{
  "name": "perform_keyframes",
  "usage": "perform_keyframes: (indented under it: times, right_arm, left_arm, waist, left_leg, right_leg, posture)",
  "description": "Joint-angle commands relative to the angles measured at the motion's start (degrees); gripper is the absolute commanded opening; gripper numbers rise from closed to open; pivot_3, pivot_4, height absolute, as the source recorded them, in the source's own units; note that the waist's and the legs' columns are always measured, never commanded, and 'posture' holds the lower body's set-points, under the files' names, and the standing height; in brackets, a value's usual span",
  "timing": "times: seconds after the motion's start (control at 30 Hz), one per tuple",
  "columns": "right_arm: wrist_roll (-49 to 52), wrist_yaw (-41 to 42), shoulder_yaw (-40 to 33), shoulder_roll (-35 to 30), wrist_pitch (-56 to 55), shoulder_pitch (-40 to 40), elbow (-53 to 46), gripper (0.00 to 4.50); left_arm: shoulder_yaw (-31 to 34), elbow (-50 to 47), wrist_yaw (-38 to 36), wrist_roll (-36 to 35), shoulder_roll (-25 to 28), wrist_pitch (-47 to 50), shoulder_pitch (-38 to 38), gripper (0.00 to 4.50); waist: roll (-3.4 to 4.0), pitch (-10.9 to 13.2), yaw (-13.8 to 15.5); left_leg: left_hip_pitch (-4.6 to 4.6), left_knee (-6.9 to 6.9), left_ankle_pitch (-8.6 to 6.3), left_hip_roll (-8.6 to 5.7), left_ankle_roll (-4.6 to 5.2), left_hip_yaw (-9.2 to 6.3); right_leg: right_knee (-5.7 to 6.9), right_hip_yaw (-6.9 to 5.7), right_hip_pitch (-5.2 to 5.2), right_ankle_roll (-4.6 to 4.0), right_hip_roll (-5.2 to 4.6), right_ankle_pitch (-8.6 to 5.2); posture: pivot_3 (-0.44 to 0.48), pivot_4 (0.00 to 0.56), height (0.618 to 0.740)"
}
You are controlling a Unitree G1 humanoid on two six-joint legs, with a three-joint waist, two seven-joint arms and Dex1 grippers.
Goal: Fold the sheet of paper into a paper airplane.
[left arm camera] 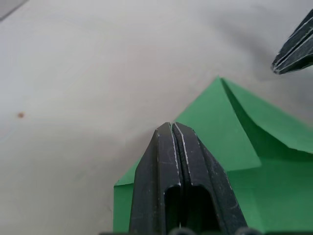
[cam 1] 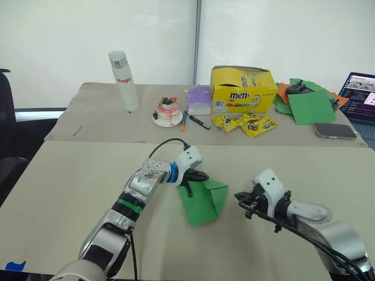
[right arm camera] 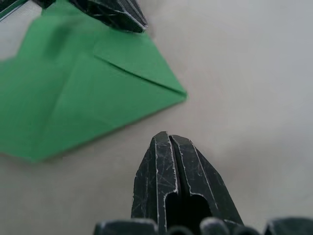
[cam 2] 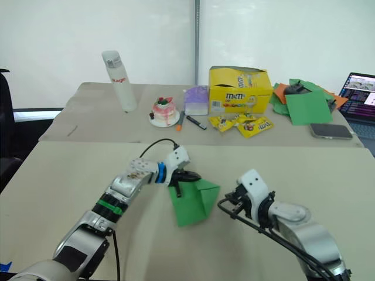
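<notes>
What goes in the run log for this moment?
left end effector: shut, on paper | right end effector: shut, beside paper | paper: partly folded, on table

Near table (cam 1: 70, 193): a folded green paper (cam 1: 202, 204) is laid flat.
Left gripper (cam 1: 196, 176): held over the paper's upper left edge.
Right gripper (cam 1: 241, 202): held just right of the paper.
Far table (cam 1: 99, 126): bottle (cam 1: 124, 81), cake (cam 1: 168, 110), yellow box (cam 1: 242, 89), phone (cam 1: 334, 130).
</notes>
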Motion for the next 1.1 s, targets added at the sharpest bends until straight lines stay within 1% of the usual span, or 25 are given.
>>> perform_keyframes:
  times: [0.03, 0.13, 0.3, 0.43, 0.6, 0.73, 0.83, 0.9, 0.97, 1.1]
  right_arm:
    - [3.78, 2.38, -1.64, -3.20, 3.50, 0.55, -4.07, 0.00]
    - [6.55, 3.10, -1.33, -4.23, 6.02, 2.01, -5.45, 0.00]
    - [9.88, 3.69, 0.90, -4.89, 8.64, 5.24, -8.02, 0.00]
    - [10.63, 1.37, 0.81, -3.12, 8.21, 5.66, -8.52, 0.00]
    - [16.73, 0.39, -1.28, 0.75, 9.93, 3.12, -10.62, 0.00]
    - [18.21, -2.37, 1.97, 4.20, 11.40, -0.93, -10.22, 0.00]
    - [16.88, -5.02, 5.98, 6.84, 11.75, -4.61, -7.61, 0.00]
    - [14.84, -5.92, 8.89, 6.55, 11.63, -6.34, -5.17, 0.00]
    - [12.32, -6.35, 12.33, 4.27, 11.80, -7.28, -3.48, 0.00]
    - [10.81, -7.10, 13.72, 2.73, 11.41, -7.93, -2.52, 0.00]
  left_arm:
    - [2.92, -2.31, -1.82, -2.39, 1.33, 0.32, -2.38, 0.04]
    - [2.51, -2.12, -2.47, -2.27, 1.41, -0.88, -3.13, 0.04]
    - [0.81, -0.36, -2.33, -0.84, -0.47, -3.70, -3.68, 0.04]
    - [-0.06, 1.77, -2.13, 0.25, -1.19, -5.92, -4.37, 0.04]
    - [0.04, 4.76, -2.35, 1.17, -1.01, -8.45, -6.04, 0.04]
    - [0.03, 6.07, -2.36, 1.59, -1.14, -9.92, -6.68, 0.04]
    - [-0.10, 6.70, -2.38, 1.85, -1.29, -10.71, -7.07, 0.04]
    - [0.00, 7.16, -2.35, 1.95, -1.48, -11.01, -7.57, 0.04]
    - [-0.06, 7.42, -2.30, 2.33, -1.43, -11.44, -7.97, 0.04]
    - [0.17, 7.27, -2.72, 2.70, -0.55, -11.66, -7.99, 0.04]
  waist:
    - [0.00, 0.00, 0.07]
    - [0.00, 0.00, 0.17]
    - [0.00, 0.01, 0.12]
    - [-0.01, 0.01, -0.04]
    - [-0.02, 0.01, -0.02]
    - [-0.01, 0.01, -0.05]
    - [0.00, 0.00, -0.03]
    - [0.01, 0.00, 0.04]
    - [0.02, -0.01, 0.15]
    - [0.03, -0.01, 0.05]
  left_leg:
    - [-0.01, 0.00, 0.00, -0.01, 0.00, -0.02]
    - [-0.02, 0.00, 0.00, -0.01, 0.00, -0.04]
    - [-0.09, 0.02, 0.00, -0.02, 0.00, -0.07]
    - [-0.06, 0.02, 0.00, -0.02, 0.00, -0.07]
    - [-0.09, 0.02, 0.00, -0.01, 0.00, -0.10]
    - [-0.07, 0.03, 0.00, -0.02, 0.00, -0.10]
    - [-0.11, 0.02, 0.00, -0.01, 0.00, -0.14]
    - [-0.14, 0.03, 0.00, -0.02, 0.00, -0.14]
    - [-0.16, 0.06, 0.00, -0.02, 0.00, -0.17]
    - [-0.26, 0.14, 0.00, -0.04, 0.00, -0.19]
  right_leg:
    - [0.00, -0.01, 0.00, 0.00, 0.00, 0.00]
    - [-0.03, -0.01, 0.01, 0.00, -0.01, 0.00]
    - [-0.05, -0.01, 0.01, 0.00, -0.01, 0.00]
    - [-0.04, 0.00, 0.01, 0.00, 0.02, 0.00]
    - [-0.04, -0.01, -0.01, 0.01, 0.05, -0.01]
    - [-0.03, -0.01, -0.01, 0.01, 0.04, -0.01]
    - [-0.04, -0.03, -0.03, 0.01, 0.05, -0.01]
    - [-0.03, -0.04, -0.05, 0.01, 0.04, 0.00]
    - [-0.03, -0.06, -0.05, 0.01, 0.03, 0.00]
    - [-0.05, -0.06, -0.06, 0.01, 0.02, -0.01]
  posture:
    - [0.000, 0.150, 0.738]
    - [0.000, 0.150, 0.738]
    - [0.000, 0.150, 0.738]
    - [0.000, 0.150, 0.738]
    - [0.000, 0.150, 0.738]
    - [0.000, 0.150, 0.738]
    - [0.000, 0.150, 0.738]
    - [0.000, 0.150, 0.738]
    - [0.000, 0.150, 0.738]
    - [0.000, 0.150, 0.738]
